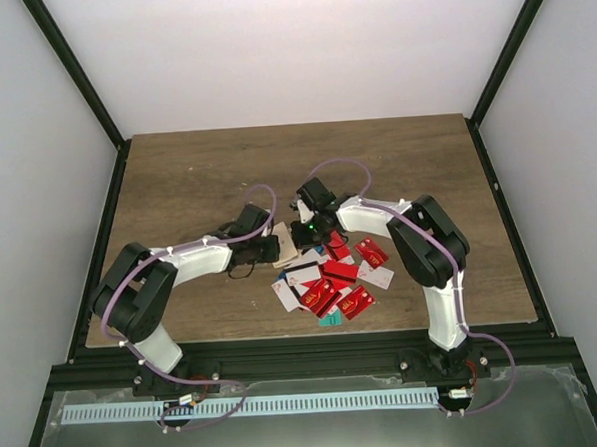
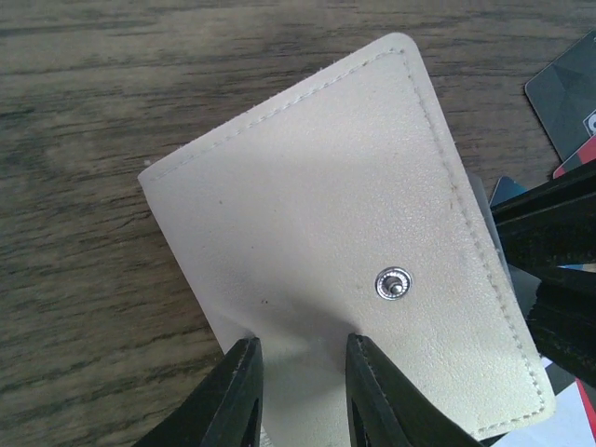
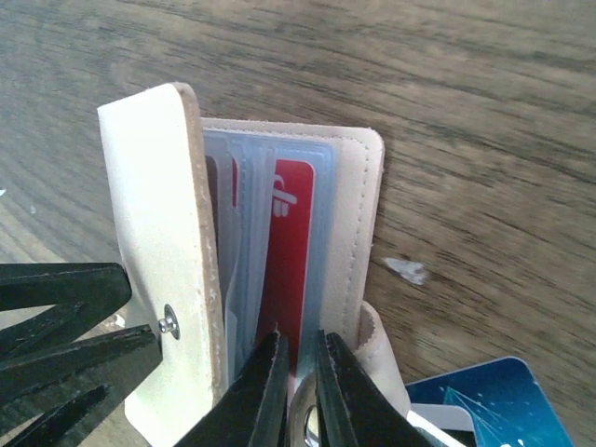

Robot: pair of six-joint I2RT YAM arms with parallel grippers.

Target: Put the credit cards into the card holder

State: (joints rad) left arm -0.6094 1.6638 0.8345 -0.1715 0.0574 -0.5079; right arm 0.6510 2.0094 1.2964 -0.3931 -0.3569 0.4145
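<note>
Out in the middle of the wooden surface [image 1: 176, 180] both arms meet over the card holder [image 1: 283, 232], with the heap of credit cards [image 1: 332, 282] lying just beside it on the near right. The left hand [image 2: 300, 343] looks pressed against the lower edge of the holder's cover, its fingers a little apart and not pinching the leather, standing that cover up. The right hand [image 3: 298, 337] has its fingers almost closed on what seems to be the near end of a red card [image 3: 289, 242], which sits most of the way down a clear sleeve.

To my eye the step is seating that card. It would go best with the push running straight along the sleeve, the card held flat so its corners don't snag the plastic lip. The left hand should hold firm so the holder cannot slide. The right hand should let go only once the card is fully in.

The surface is matte, grey-brown woodgrain. The holder is pale cream leather, soft and faintly grained, with rounded corners and a stitched border. Its clear sleeves [image 3: 244, 233] are thin, glossy and stacked like pages, and look floppy. The cards are stiff, slick rectangles. A small round metal snap stud [image 2: 393, 284] shines on the cover.
</note>
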